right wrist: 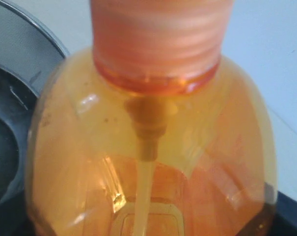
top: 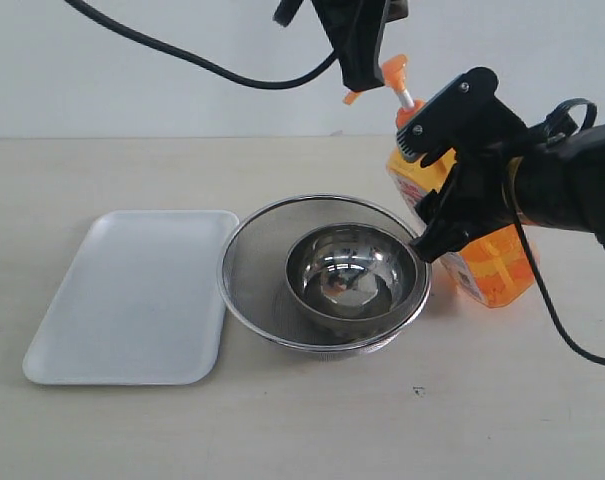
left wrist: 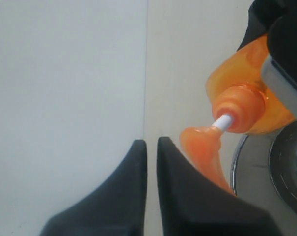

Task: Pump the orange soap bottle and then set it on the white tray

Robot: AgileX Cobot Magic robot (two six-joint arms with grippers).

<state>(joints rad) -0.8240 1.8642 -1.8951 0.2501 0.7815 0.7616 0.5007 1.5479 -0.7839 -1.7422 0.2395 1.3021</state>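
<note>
The orange soap bottle (top: 487,262) leans at the right of the table behind the steel bowl, its orange pump head (top: 394,70) raised on the white stem. My right gripper (top: 413,200) is shut on the bottle's upper body, one finger on each side. In the right wrist view the bottle (right wrist: 153,147) fills the frame, and the fingers are almost hidden. My left gripper (top: 365,78) hangs shut just beside the pump head (left wrist: 201,146), with nothing between its fingers (left wrist: 133,172). The white tray (top: 132,290) lies bare at the left.
A round steel mesh strainer (top: 250,250) holding a steel bowl (top: 354,272) stands between the tray and the bottle. A black cable (top: 182,55) hangs across the back. The front of the table (top: 382,420) is plain beige.
</note>
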